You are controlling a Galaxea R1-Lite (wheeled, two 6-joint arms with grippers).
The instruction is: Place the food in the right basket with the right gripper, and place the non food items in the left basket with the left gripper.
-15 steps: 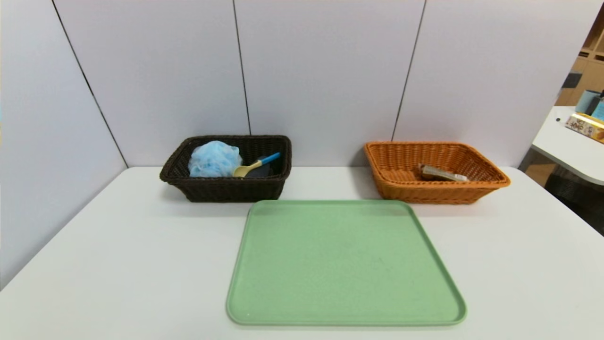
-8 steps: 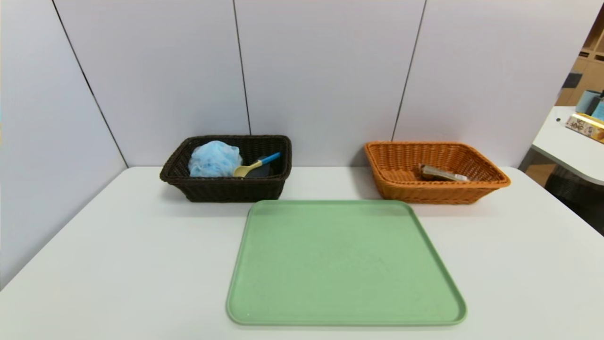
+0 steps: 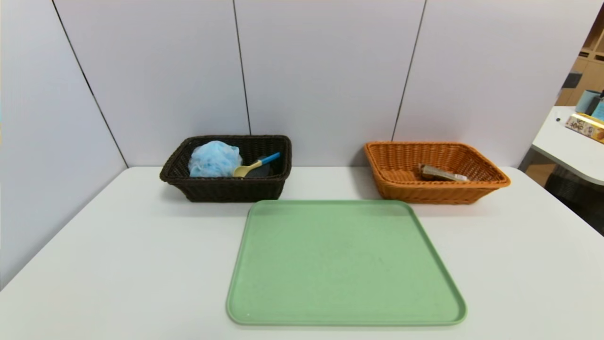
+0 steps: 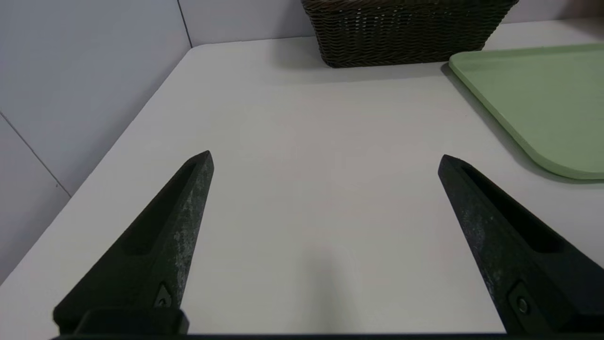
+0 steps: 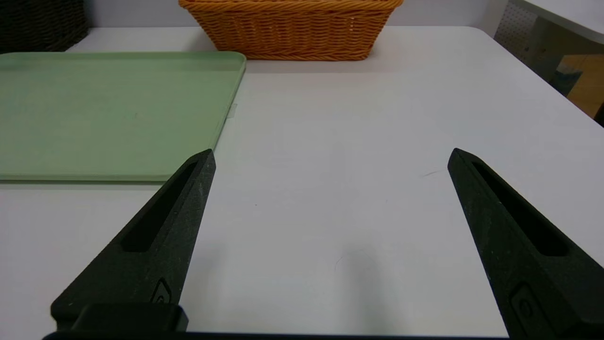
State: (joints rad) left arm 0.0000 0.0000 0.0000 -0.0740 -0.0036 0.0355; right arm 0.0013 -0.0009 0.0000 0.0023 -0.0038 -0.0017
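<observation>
The dark brown left basket (image 3: 226,189) holds the light-blue bath pouf (image 3: 213,159), the yellow spoon with blue handle (image 3: 255,165) and a sliver of the dark grey cloth (image 3: 260,172). In the orange right basket (image 3: 434,191) lies the clear-wrapped snack packet (image 3: 441,173). Neither arm shows in the head view. My left gripper (image 4: 324,160) hangs open over bare table, well short of the brown basket (image 4: 401,33). My right gripper (image 5: 331,158) is open over bare table too, with the orange basket (image 5: 290,30) far ahead. Nothing sits between either pair of fingers.
A green tray (image 3: 344,262) with nothing on it lies mid-table in front of both baskets; its corner (image 4: 542,99) is beside the left gripper and its edge (image 5: 108,108) beside the right. Grey partition walls close the back and left. A side table (image 3: 573,141) stands at far right.
</observation>
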